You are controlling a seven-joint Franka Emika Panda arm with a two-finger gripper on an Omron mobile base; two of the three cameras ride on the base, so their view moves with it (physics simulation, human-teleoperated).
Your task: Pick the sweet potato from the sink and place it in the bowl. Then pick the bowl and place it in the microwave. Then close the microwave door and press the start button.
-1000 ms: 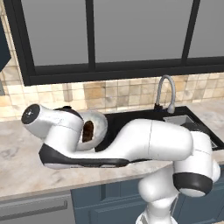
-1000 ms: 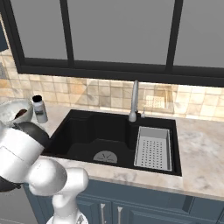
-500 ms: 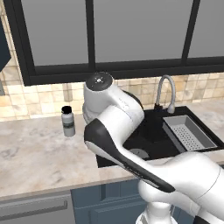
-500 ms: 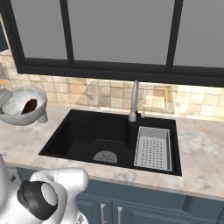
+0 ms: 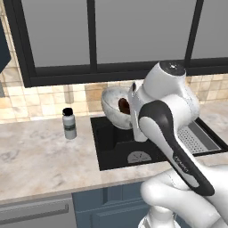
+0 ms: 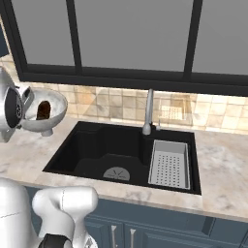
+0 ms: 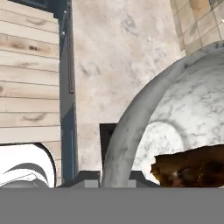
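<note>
The grey-white marbled bowl (image 5: 112,106) hangs tilted in the air over the sink's (image 5: 116,143) left end, with the reddish-brown sweet potato (image 5: 124,106) lying inside it. My gripper (image 7: 114,176) is shut on the bowl's rim, which runs between the fingertips in the hand view. From the right base view, the bowl (image 6: 48,115) with the sweet potato (image 6: 43,110) floats above the counter left of the black sink (image 6: 97,145), held by the gripper (image 6: 28,99). My own arm hides the grip in the left base view. The microwave and its door are out of view.
A small grey bottle with a black cap (image 5: 68,124) stands on the marble counter left of the sink. A curved metal faucet (image 6: 148,112) rises behind the basin, and a grey perforated rack (image 6: 169,163) sits in its right part. A dark-framed window spans the wall above.
The arm has swung up from low over the counter, lifting the bowl with the sweet potato up and to the right. The grip has stayed the same.
</note>
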